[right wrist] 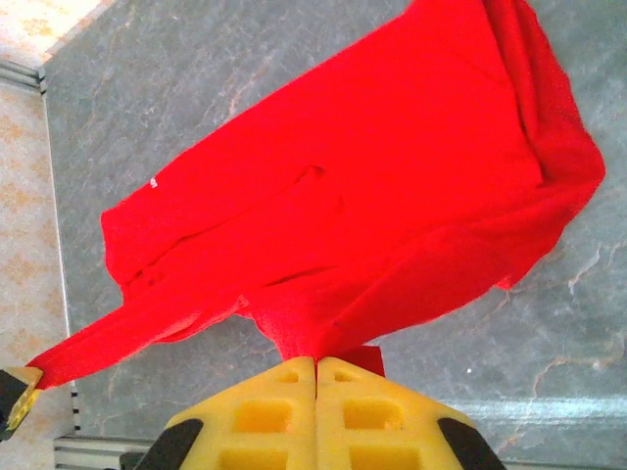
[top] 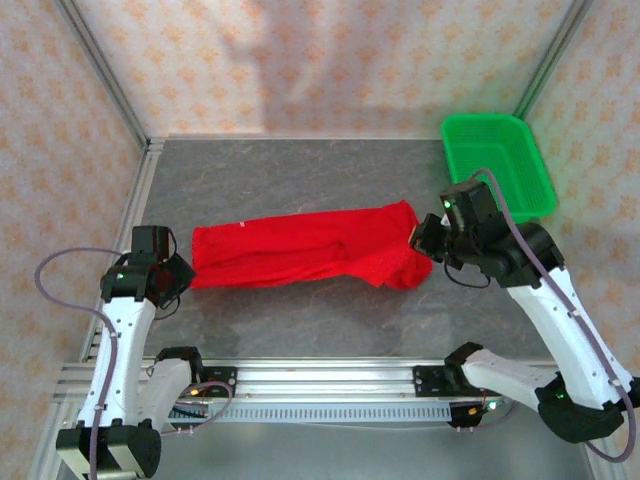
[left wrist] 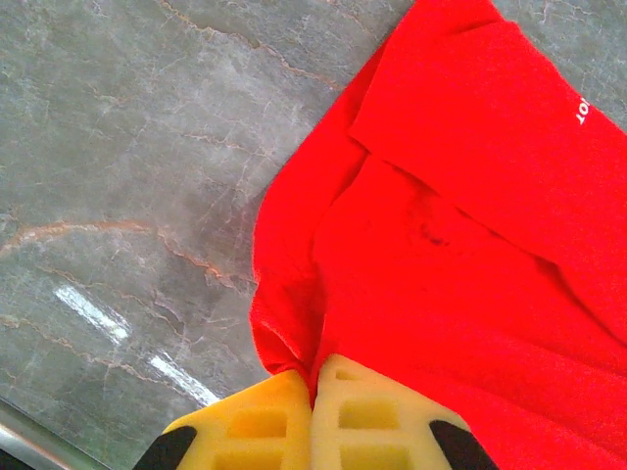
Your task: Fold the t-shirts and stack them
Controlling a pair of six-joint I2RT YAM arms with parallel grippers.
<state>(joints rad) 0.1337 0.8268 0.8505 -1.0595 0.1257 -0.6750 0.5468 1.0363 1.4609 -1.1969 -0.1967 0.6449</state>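
Well, t-shirt (top: 310,245): bright red soft cloth, bunched into a long crumpled band across the middle of the top view, with folds and ridges along its length; a scrap of white lettering shows at the right edge of the left wrist view.
Table (top: 300,170): grey stone-patterned surface with pale veins, glossy enough to carry glints.
Left gripper (left wrist: 313,392): blocky yellow foam pads with square recesses, pressed together on the shirt's end at the bottom of the left wrist view; the cloth fans away toward the upper right.
Right gripper (right wrist: 315,377): the same yellow pads, closed on a pinch of cloth at the bottom centre of the right wrist view; the cloth spreads upward, and one strip stretches to the lower left corner.
Shirt and grippers: gripped at both ends, its left end in the left gripper and its right end in the right gripper, strung between them over the table.
Basket (top: 497,160): green plastic mesh, rectangular, upper right of the top view, apart from the shirt.
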